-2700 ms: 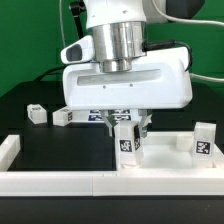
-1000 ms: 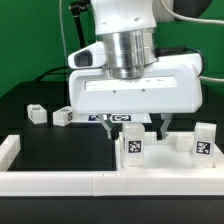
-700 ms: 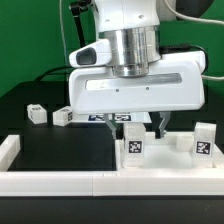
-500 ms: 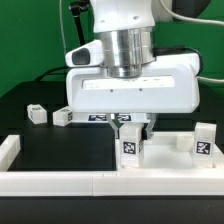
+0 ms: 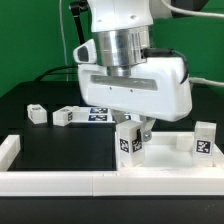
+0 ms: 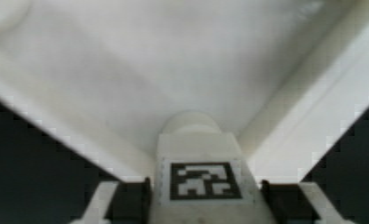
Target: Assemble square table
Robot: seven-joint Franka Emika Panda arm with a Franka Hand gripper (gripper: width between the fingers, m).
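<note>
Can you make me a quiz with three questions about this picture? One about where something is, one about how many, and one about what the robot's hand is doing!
1. Where does the held leg stand?
A on the floor
B on the square table top
C on top of the robot
2. How many loose legs lie on the black table?
A none
B five
C two
3. What is the gripper doing?
A shut on the leg
B open and empty
C out of view
Answers: B, its foot sits on the white top. C, one and another lie at the exterior view's left. A, the wrist view shows the leg clamped from both sides.
</note>
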